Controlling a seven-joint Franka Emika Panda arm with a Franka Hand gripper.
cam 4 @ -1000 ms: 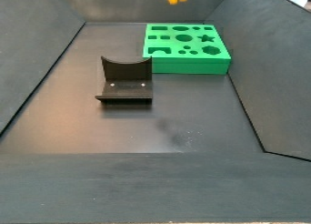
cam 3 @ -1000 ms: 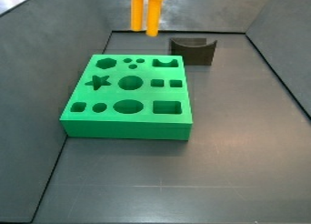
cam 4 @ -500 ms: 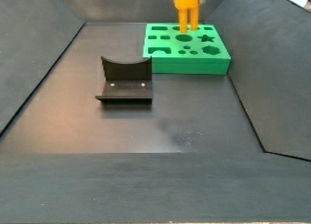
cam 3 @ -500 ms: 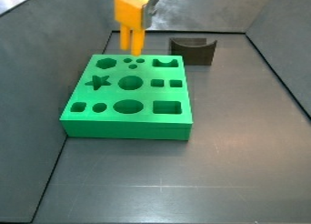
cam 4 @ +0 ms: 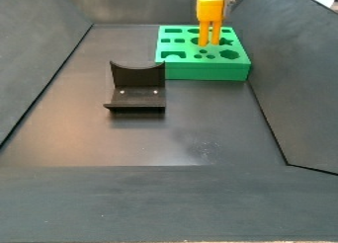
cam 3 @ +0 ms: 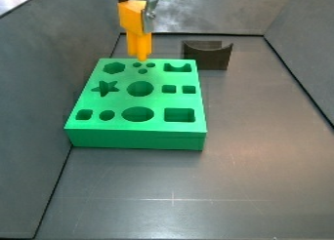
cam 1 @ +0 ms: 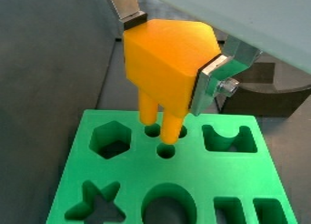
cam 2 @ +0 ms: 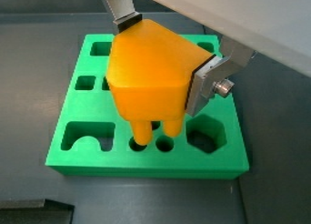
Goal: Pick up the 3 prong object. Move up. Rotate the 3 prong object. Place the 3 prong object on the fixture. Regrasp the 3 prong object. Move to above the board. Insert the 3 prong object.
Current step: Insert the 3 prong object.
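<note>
My pincer [cam 2: 165, 82] clamps the 3 prong object [cam 2: 148, 77] upright over the board [cam 2: 85, 114] — prongs down, aligned with their small holes for insertion.

Light is even and soft in all four views, with no hard glare. The board [cam 3: 140, 99] reads saturated, casting only a faint shadow on the dark floor [cam 4: 172, 138], which shows a dull sheen. The gripper [cam 1: 170, 59] sits above the board; the 3 prong object [cam 2: 148, 73] between its fingers looks bright but flat-shaded. Side views are coarse; edges are soft.
</note>
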